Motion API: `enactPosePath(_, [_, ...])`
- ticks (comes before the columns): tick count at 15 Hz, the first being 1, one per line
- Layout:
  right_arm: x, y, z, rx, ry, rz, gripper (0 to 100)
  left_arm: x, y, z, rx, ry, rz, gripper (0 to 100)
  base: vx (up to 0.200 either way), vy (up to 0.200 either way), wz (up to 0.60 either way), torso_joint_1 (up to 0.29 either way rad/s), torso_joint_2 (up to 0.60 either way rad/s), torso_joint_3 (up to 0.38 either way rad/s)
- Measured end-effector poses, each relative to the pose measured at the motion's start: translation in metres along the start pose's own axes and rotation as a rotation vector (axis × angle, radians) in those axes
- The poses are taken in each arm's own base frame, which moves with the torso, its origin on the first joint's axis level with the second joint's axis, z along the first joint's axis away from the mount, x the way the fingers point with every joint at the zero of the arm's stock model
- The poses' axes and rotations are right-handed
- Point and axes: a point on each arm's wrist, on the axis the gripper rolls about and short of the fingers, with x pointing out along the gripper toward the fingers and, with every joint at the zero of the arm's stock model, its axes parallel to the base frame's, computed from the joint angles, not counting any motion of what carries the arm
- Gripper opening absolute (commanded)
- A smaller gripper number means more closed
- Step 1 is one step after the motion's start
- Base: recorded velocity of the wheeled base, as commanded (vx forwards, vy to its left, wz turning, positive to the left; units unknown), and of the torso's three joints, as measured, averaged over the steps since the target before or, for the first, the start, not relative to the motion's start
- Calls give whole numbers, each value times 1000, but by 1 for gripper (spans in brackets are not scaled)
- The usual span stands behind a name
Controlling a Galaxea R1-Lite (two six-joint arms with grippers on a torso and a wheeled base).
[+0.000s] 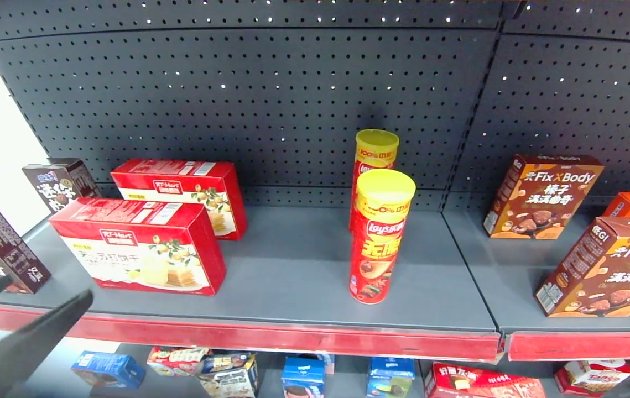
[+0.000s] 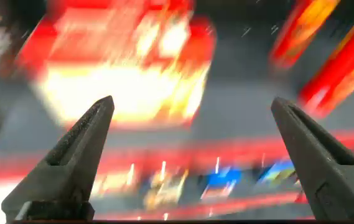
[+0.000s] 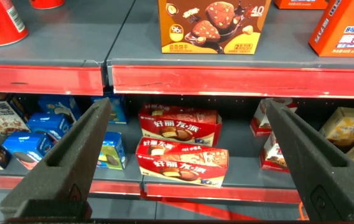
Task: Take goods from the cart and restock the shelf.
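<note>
The shelf is a grey deck with a red front lip and a perforated back panel; a lower tier beneath it holds mixed packs. Two red boxes lie towards the left, one behind the other. Brown boxes stand on the right bay, and two cans stand upright mid-deck, front to back.

The left gripper hangs before the deck's left front, fingers spread and holding nothing. The right gripper faces the lip lower down, likewise spread and empty.

Step in hand (a judgement): between placements, with no item carried. The next move calls for fetching fresh stock, then setting it on the bare deck between the red boxes and the cans.
</note>
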Motion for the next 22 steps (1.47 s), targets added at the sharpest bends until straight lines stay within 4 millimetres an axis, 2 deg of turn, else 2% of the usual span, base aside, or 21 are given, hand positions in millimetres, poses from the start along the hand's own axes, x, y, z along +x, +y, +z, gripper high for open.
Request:
enactPosePath(2, [0,0,0,0,0,-1,100,-33,13,-40,-2,25,42,100,0,0,0,0,0,0])
enactPosePath(4, [0,0,0,0,0,-1,100,-54,20,-84,-8,60,93,100,0,0,0,0,0,0])
enactPosePath(6, [0,0,0,0,0,0,100,-65,22,-112,-19,66,122,100,0,0,0,0,0,0])
enactPosePath(7, [0,0,0,0,0,0,100,-68,22,-118,-23,66,131,100,0,0,0,0,0,0])
enactPosePath(14, [0,0,0,0,0,-1,100,-76,23,-121,-49,-26,220,100,0,0,0,0,0,0])
enactPosePath(22, [0,0,0,0,0,0,100,-76,23,-121,-62,-41,228,100,0,0,0,0,0,0])
